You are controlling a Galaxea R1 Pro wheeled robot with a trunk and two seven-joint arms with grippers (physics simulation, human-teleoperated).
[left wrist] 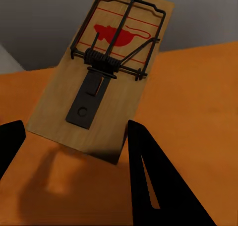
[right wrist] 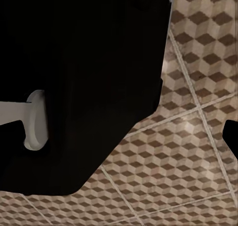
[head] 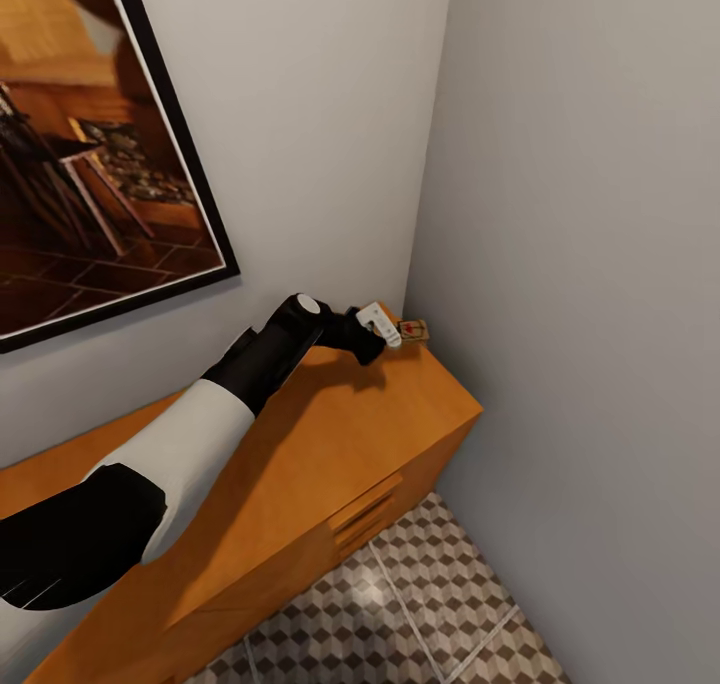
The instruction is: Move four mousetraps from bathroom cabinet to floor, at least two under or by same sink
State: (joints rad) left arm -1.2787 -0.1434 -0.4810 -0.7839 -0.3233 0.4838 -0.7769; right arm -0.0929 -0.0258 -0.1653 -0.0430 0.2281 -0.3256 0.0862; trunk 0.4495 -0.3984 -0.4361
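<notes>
Since the mousetrap point(left wrist: 106, 72) is held up off the cabinet point(head: 330, 444) top, near where the two walls meet, the left arm is stretched out long across the orange wood to hold it. The left gripper point(left wrist: 74, 146) has its jaws spread wide with the near end of the trap held between the fingertips, its near edge roughly level with them (looks slightly tipped up, hard to be sure). My guess is the wide opening is there because the board is already gripped in between. The bathroom floor point(right wrist: 198, 137) with its cube tiles is below the right wrist camera; I can't tell how the right gripper stands, dark robot body blocks it.
</notes>
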